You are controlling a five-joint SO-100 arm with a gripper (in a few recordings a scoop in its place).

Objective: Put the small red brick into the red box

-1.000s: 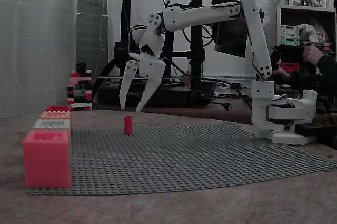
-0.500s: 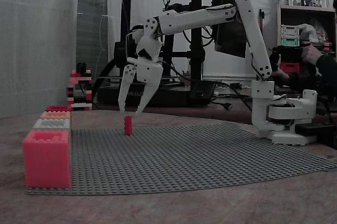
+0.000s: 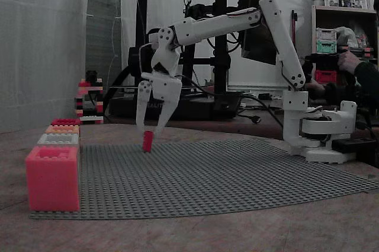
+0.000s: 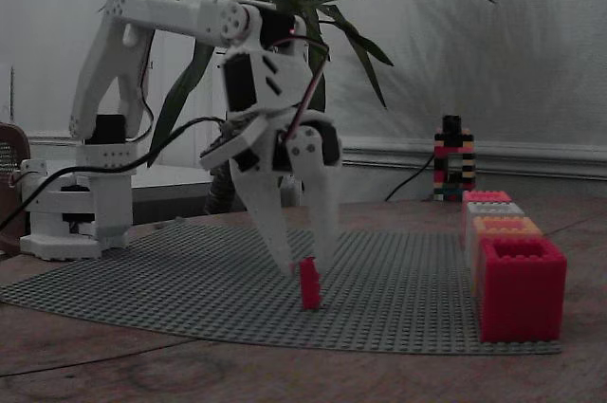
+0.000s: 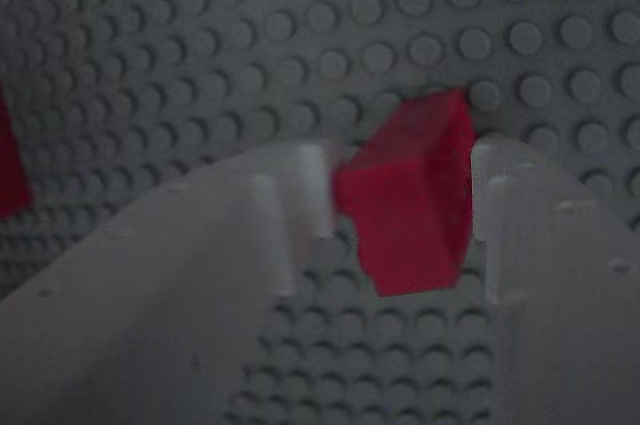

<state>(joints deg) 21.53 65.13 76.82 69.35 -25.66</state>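
The small red brick (image 3: 147, 141) (image 4: 309, 283) sits on the grey studded baseplate (image 3: 237, 172), leaning over instead of standing straight. My white gripper (image 3: 149, 133) (image 4: 303, 265) points down over it, open, one finger on each side of the brick's top. In the wrist view the brick (image 5: 410, 195) fills the gap between the two fingers (image 5: 290, 215), close against both. The red box (image 3: 65, 121) (image 4: 522, 289) is the crimson one at one end of a row of boxes along the plate's edge, well away from the gripper.
The row also holds an orange box (image 3: 62, 128), a grey box (image 3: 58, 139) and a pink-red box (image 3: 52, 178) (image 4: 486, 196). A small striped brick tower (image 3: 89, 101) (image 4: 451, 158) stands off the plate. My arm's base (image 3: 323, 136) sits at the plate's other side.
The gripper has come down and slightly left, from above the brick to around it. The brick, upright before, now leans.
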